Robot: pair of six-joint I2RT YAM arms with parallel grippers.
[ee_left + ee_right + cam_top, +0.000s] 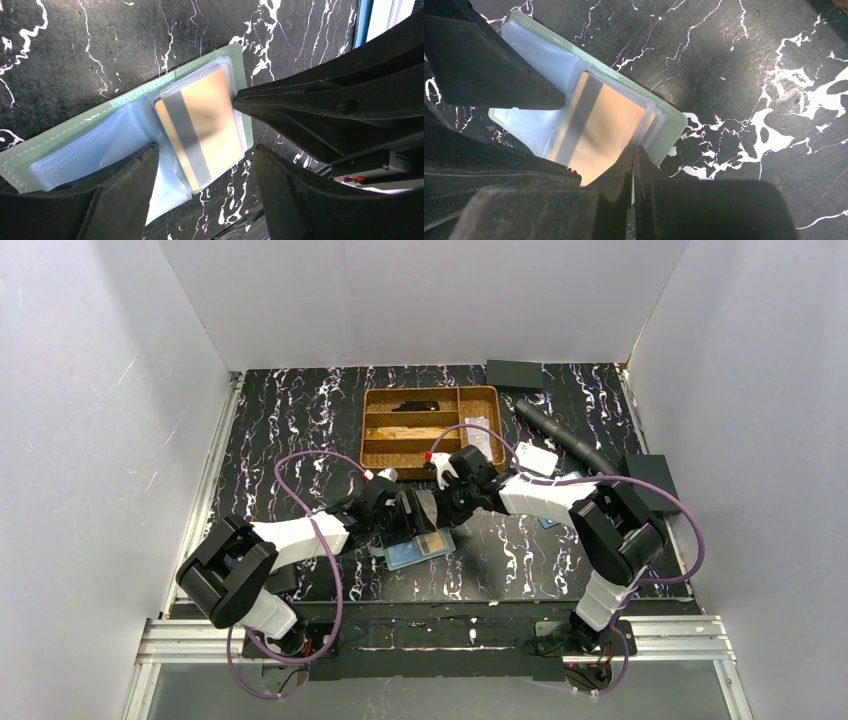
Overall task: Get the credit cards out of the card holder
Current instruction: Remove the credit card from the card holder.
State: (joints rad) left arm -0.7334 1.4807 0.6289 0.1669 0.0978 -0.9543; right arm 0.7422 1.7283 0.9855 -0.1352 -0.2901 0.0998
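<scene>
The teal-green card holder (pixel 400 558) (pixel 75 129) (pixel 670 119) lies open on the black marbled table between the two arms. An orange-gold credit card (pixel 432 541) (pixel 200 125) (pixel 599 130) with a dark stripe sits in its clear pocket, on the right half. My right gripper (pixel 441 527) (pixel 237 100) (pixel 633 148) is shut, its tips pinched together on that card's outer edge. My left gripper (pixel 405 523) (pixel 205 150) stands open astride the holder; one finger (pixel 125 185) rests on the empty left-hand clear pocket. No dark blue card shows.
A wooden compartment tray (pixel 372 430) stands behind the arms. To its right lie a white box (pixel 537 458), a black hose (pixel 565 435) and black boxes (pixel 514 373) (pixel 652 480). A blue-edged flat item (pixel 364 20) lies just right of the holder.
</scene>
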